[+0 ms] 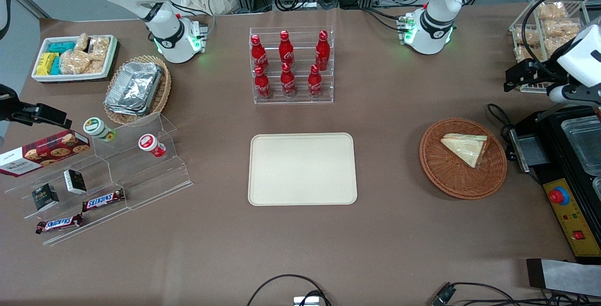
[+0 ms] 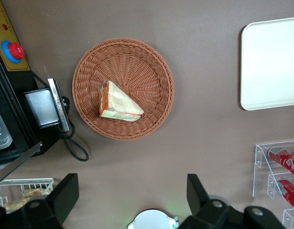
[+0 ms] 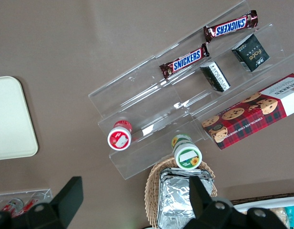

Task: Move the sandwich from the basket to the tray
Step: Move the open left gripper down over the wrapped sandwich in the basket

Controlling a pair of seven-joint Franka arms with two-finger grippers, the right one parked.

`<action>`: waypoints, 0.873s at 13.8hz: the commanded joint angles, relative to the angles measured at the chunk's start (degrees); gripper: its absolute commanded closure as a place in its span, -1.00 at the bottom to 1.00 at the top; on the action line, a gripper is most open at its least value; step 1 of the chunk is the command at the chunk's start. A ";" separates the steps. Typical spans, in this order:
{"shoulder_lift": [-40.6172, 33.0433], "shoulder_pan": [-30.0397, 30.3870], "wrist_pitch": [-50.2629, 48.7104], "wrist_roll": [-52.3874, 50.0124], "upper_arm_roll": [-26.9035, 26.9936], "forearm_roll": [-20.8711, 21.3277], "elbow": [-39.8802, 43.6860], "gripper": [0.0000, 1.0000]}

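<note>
Front view shows the sandwich (image 1: 465, 149) lying in the round wicker basket (image 1: 446, 179), well apart from the bare cream tray (image 1: 302, 169). The end effector (image 2: 132, 200) hangs high over the worktop (image 1: 404, 231) with fingers spread and nothing held. Slick wrap could let the wedge slip or tilt in a poor pinch, and the basket rim, probably light, might shift if clipped. Near the basket, a black machine (image 1: 563, 156) and its cable (image 1: 497, 118) crowd one flank; the path toward the tray is open
</note>
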 commanded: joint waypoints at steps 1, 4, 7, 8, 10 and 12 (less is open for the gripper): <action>-0.84 0.04 0.57 -0.83 0.19 0.10 -0.95 -1.00; -0.22 0.04 0.56 -0.83 0.19 0.45 -0.85 -1.00; 1.09 0.04 1.00 -4.67 0.11 3.00 -0.94 -1.00; 1.88 0.04 1.35 -6.43 0.10 3.00 -1.03 -1.00; 3.21 0.13 3.19 -10.73 0.19 2.65 -1.73 -1.00; 3.04 0.91 6.78 -13.57 1.06 1.95 -5.14 -1.00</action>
